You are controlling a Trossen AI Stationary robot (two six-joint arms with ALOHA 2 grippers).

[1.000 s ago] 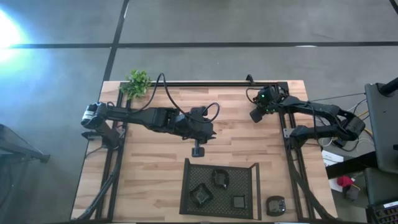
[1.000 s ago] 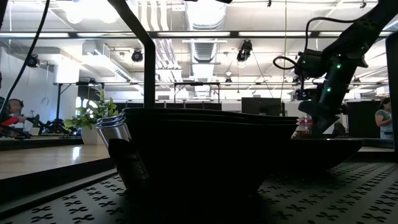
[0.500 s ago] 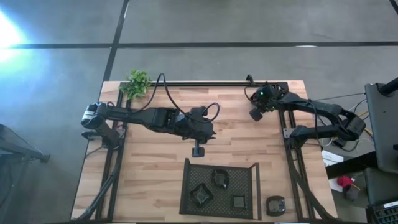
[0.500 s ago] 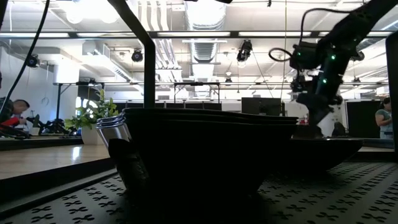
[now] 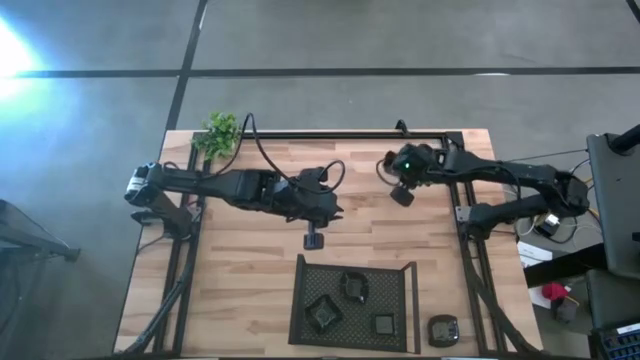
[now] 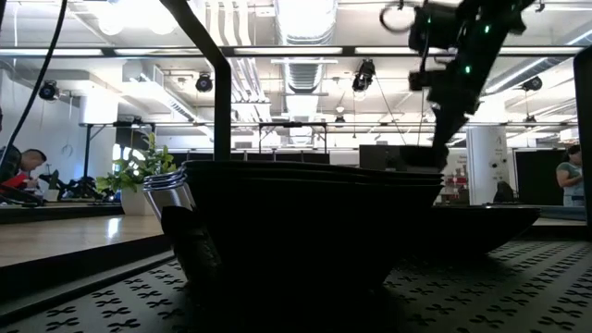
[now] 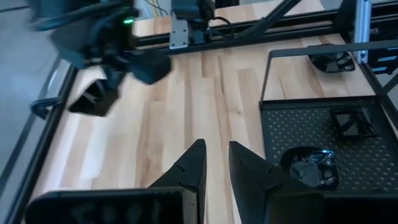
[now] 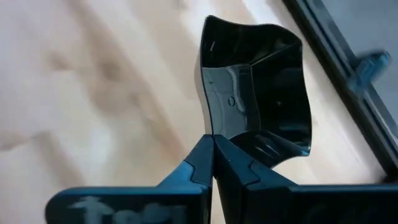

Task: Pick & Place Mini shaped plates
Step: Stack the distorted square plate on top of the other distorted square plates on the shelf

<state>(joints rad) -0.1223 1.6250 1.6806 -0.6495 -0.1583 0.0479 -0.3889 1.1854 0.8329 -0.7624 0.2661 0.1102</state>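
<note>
My right gripper (image 5: 400, 196) hangs over the far right part of the table, shut on one mini shaped plate (image 8: 261, 93), a glossy black squarish dish with wavy sides. My left gripper (image 5: 313, 241) hovers at mid-table, just beyond the black mesh tray (image 5: 300, 300). Its fingers stand a little apart over bare wood with nothing between them (image 7: 214, 163). Three more mini plates (image 5: 354, 288) (image 5: 322, 314) (image 5: 383, 323) rest on the tray's floor. Another plate (image 5: 443, 330) rests on the table right of the tray. My right gripper pinches the plate's rim (image 8: 214, 127) between its two fingers, at one corner. The fingers slant downward from the table's right. The plate hangs tilted beyond the fingertips, its hollow facing the wrist camera, lifted clear of the table.
A small green plant (image 5: 220, 132) stands at the far left corner. A black rail (image 5: 330, 133) runs along the far edge, and frame bars line both sides. Bare wood lies between the two grippers. In the low view a plate (image 6: 305, 222) fills the foreground.
My right gripper has risen well above the table and drifted toward the table's left and near side, rolling somewhat as it went. The mini plate has gone up with it and now hangs clear of the wood.
</note>
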